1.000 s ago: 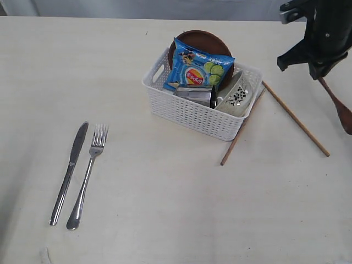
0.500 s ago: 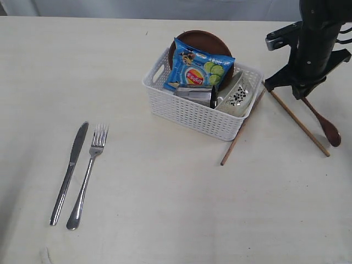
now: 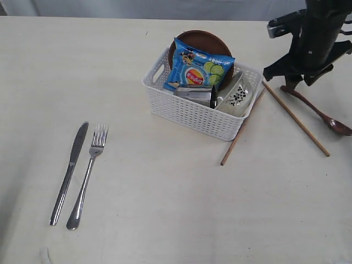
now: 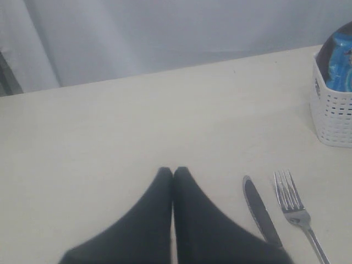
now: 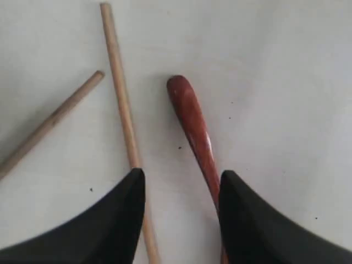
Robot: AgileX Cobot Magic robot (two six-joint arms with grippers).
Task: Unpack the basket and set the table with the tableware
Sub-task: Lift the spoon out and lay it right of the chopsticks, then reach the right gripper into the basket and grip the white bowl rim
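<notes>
Right gripper [image 5: 181,176]: we are seeing it spread, gripping nothing.
Spoon [image 5: 192,118]: lying between its jaws, hugging one; we are judging it light, stiff, slick; pinch mid-handle.
Left gripper [image 4: 173,171]: pressed together.

Basket [image 3: 192,113]: on the bench [image 3: 165,209], right of centre — packet [image 3: 199,66], plate [image 3: 199,39], cup [image 3: 197,94] and bowl [image 3: 237,98] inside.
Knife [image 3: 69,170], fork [image 3: 88,176]: side by side, front left.
Chopsticks [image 3: 242,129]: one against the basket's right side, one farther right.
Spoon [image 3: 316,110]: rightmost.
</notes>
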